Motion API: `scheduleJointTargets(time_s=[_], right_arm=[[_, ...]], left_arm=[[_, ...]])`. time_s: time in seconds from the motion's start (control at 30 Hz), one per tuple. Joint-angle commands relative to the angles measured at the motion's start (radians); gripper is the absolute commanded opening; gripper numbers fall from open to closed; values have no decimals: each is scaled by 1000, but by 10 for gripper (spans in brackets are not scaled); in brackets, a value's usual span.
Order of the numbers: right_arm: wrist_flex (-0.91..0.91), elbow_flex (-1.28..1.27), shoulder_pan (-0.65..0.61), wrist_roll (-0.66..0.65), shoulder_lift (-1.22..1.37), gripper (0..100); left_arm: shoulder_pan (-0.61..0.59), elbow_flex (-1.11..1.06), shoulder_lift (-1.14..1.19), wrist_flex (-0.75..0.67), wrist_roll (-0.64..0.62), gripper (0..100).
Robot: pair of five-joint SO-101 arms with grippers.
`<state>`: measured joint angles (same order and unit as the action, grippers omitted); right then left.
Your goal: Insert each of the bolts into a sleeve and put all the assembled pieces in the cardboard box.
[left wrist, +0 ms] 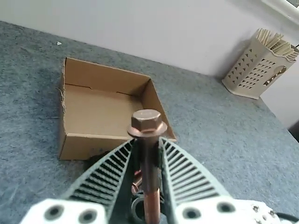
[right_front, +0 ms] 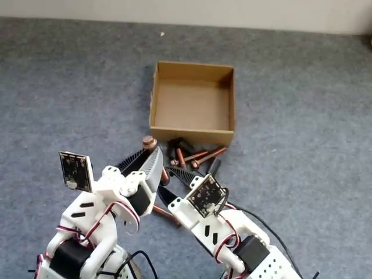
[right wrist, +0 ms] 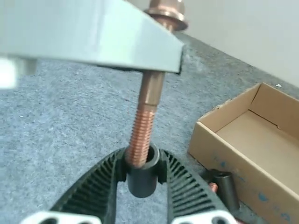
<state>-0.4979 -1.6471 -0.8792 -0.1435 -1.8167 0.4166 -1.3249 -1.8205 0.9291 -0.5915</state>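
Just in front of the cardboard box [right_front: 192, 135], above the grey table [right_front: 70, 87], your two claws meet. Your left claw [left wrist: 147, 142] is closed on a copper-coloured bolt [left wrist: 147, 122]. It pinches the smooth shank right under the hex head, so the bolt stands upright with its head on top and its thread pointing down. Your right claw [right wrist: 141, 158] is clamped around a black sleeve [right wrist: 141, 179], which it holds upright directly below the bolt. From the right wrist you can see the threaded end sitting in the mouth of the sleeve; how far it reaches inside is hidden. One flat finger [right wrist: 93, 32] of the left claw crosses that view above the thread.

From above, you see both claws close to the box's front wall, and the bolt's head shows just off the near left corner of the box. The box stands open-topped on the table.

Between the claws and the box lies a small heap of loose bolts [right_front: 200, 156] and dark sleeves [right_front: 214, 166], close against the front wall. A spare sleeve [right wrist: 224, 186] rests just beside that wall in the right wrist view. One more stray bolt [right_front: 164, 213] lies on the table between your two arms, nearer their bases. Well away from the work, a pale perforated holder [left wrist: 254, 65] full of sticks stands against the wall.
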Motion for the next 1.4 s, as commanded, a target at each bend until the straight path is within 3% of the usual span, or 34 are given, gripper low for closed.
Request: scheduleJointTargets(time_s=[0.0, 0.3, 0.43, 0.73, 1.0, 1.37], right_arm=[[24, 27, 15, -11, -19, 4], [24, 25, 21, -11, -19, 4], [24, 24, 22, -11, -19, 4], [25, 24, 38, -6, -19, 4], [24, 24, 134, -6, -15, 4], [21, 24, 236, -5, -12, 4]], left_arm=[[-19, -47, -2, -14, 80, 5], [-10, -42, -2, -3, 112, 5], [36, -39, -4, 71, 218, 14], [59, -38, -4, 186, 227, 248], [54, 160, -4, 333, 173, 256], [-357, 128, -1, 339, 183, 249]])
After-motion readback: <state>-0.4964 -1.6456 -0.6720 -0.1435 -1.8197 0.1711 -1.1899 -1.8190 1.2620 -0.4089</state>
